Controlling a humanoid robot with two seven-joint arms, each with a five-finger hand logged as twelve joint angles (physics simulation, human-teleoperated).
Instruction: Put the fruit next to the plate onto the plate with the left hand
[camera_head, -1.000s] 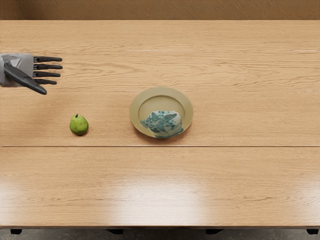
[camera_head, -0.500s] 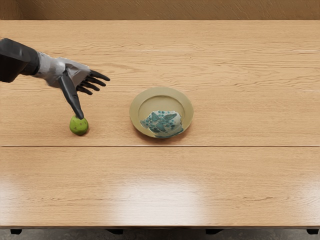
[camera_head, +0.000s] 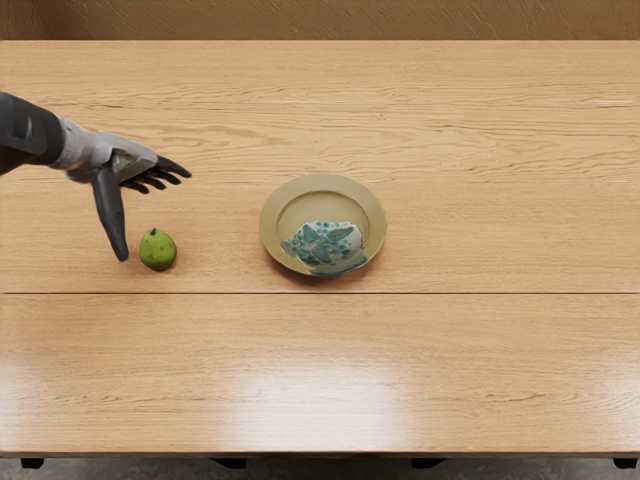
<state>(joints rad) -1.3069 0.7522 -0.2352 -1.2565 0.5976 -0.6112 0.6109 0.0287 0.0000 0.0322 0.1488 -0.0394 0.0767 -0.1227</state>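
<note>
A small green pear (camera_head: 157, 249) lies on the wooden table to the left of a tan plate (camera_head: 276, 208). On the plate rests a white object with a teal pattern (camera_head: 324, 246), toward its front right. My left hand (camera_head: 135, 195) reaches in from the left edge and hovers just up and left of the pear. Its fingers are spread and hold nothing. The thumb (camera_head: 111, 214) points down, its tip just left of the pear. The other fingers (camera_head: 160, 172) point right, behind the fruit.
The wooden table (camera_head: 420, 350) stretches wide in all directions, with a seam running across just below the pear and plate. A wall runs along the far edge.
The left arm swung in from the far left toward the pear, then pulled back a little leftward. Its thumb went from over the pear to its left side. Pear and plate stayed put.
</note>
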